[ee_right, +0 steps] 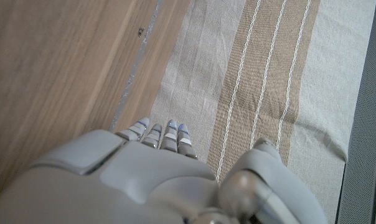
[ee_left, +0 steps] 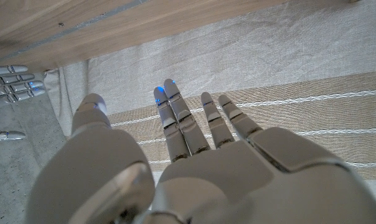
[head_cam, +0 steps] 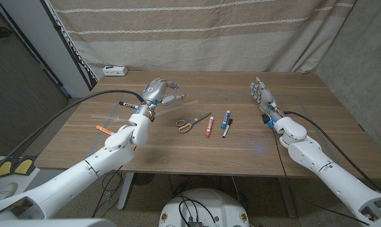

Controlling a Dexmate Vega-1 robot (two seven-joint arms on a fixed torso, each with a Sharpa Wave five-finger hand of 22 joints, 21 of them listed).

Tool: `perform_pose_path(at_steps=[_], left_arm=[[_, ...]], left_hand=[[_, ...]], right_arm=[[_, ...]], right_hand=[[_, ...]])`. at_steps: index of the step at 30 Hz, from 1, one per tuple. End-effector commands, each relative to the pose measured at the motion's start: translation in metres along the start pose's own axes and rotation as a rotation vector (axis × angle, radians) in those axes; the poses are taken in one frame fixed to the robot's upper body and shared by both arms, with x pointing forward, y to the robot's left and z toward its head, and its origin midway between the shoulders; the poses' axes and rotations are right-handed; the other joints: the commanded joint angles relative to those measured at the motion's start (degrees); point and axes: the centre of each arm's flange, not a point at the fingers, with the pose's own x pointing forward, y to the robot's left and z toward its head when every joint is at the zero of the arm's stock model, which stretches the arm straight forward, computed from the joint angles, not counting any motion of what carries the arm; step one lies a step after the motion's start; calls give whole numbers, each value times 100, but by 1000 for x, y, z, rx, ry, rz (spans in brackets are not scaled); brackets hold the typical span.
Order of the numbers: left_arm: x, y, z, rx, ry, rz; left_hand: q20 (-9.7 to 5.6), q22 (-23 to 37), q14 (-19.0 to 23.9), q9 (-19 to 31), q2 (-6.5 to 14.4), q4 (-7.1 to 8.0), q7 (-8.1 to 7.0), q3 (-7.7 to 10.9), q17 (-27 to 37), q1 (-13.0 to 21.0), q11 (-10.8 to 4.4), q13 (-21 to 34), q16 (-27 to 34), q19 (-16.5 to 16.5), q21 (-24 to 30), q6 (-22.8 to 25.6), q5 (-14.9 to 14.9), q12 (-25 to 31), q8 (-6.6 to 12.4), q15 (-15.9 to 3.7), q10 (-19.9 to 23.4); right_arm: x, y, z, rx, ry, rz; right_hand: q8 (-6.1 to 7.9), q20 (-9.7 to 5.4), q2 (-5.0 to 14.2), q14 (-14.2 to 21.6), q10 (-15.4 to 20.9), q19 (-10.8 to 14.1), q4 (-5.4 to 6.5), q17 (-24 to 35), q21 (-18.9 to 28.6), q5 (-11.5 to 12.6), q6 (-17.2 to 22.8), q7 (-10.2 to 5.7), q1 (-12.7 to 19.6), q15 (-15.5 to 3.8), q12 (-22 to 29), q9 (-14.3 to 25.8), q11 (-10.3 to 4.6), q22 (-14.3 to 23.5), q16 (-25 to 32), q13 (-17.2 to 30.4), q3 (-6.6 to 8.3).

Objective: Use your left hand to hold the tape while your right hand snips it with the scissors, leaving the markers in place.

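On the table (head_cam: 304, 126), scissors (head_cam: 192, 122) lie between the partly open, empty left robot hand (head_cam: 158, 91) and the open, empty right robot hand (head_cam: 261, 94).

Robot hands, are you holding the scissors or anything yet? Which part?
Nothing is held. The left hand is partly open and the right hand has open, straight fingers. The scissors lie untouched on the table between them.

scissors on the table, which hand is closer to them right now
Left. The left hand hovers just beyond the scissors, toward the robot's left. The right hand stands further off on the other side, past the markers.
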Motion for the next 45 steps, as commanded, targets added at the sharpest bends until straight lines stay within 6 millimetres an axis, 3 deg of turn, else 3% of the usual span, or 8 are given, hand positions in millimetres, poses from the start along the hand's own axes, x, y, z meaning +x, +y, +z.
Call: perform_pose_path(at_steps=[1,12,18,22,28,30,34,45], left_arm=[[-2,0,10,16,8,4],[-6,-2,19,35,47,-40],[-7,-4,24,35,55,-65],[-7,-6,27,30,62,-64],[-6,-7,30,22,64,-62],[-6,-7,30,18,63,-60],[-5,-9,31,12,63,-58],[-4,-15,37,10,68,-67]], left_hand=[[-15,31,90,20,-7,31,66,17,25,55,9,24,40,52,53,80,34,-2,-4,-930,101],[9,36,148,20,25,30,115,41,27,103,1,33,34,56,45,10,25,-16,-63,-968,145],[23,40,398,22,92,16,125,104,35,203,7,35,94,166,75,-17,-5,-76,-110,-957,96],[57,46,784,25,103,7,125,145,36,284,31,46,168,360,122,0,-71,-198,-155,-712,-111],[-6,64,1295,27,111,11,124,181,24,344,43,78,263,640,203,12,-154,-243,-205,-729,-197],[-33,83,1529,29,115,18,118,200,18,366,54,91,276,787,249,-58,-208,-296,-264,-860,-322],[-251,130,1835,34,132,32,131,227,16,383,30,114,289,1190,413,-111,-283,-307,-320,-915,-363],[-328,162,1902,38,116,29,127,244,12,410,57,103,207,1445,521,-30,-363,-282,-315,-1000,-256]], right_arm=[[-4,0,-2,8,9,-7],[-4,0,-2,10,17,3],[-4,-1,-2,8,18,9],[-3,-1,-2,8,19,9],[-4,-2,-3,11,22,7],[-4,-2,-2,8,22,7],[-3,-2,-2,11,24,5],[-3,-4,-3,7,31,7]], right_hand=[[-1,-1,4,-69,-14,-35,-40,12,38,45,-47,11,52,-157,4,16,12,26,8,11,-24],[0,1,8,-69,-12,-35,-44,13,41,46,-51,12,53,-155,8,16,24,26,11,11,-29],[2,2,13,-69,-22,-36,-46,13,42,46,-48,9,54,-150,6,16,7,26,12,11,-33],[0,3,18,-70,-20,-36,-47,12,43,46,-56,11,54,-146,8,16,20,26,12,11,-35],[4,4,24,-70,-16,-36,-48,12,44,46,-46,9,55,-145,11,16,20,26,13,11,-36],[5,4,26,-68,-13,-36,-49,12,44,46,-46,9,55,-143,12,16,27,26,14,11,-37],[6,5,32,-68,-11,-36,-51,11,45,47,-46,16,58,-136,14,16,41,26,14,11,-37],[5,4,48,-68,-21,-35,-55,10,47,48,-49,17,62,-134,13,16,40,26,15,11,-41]])
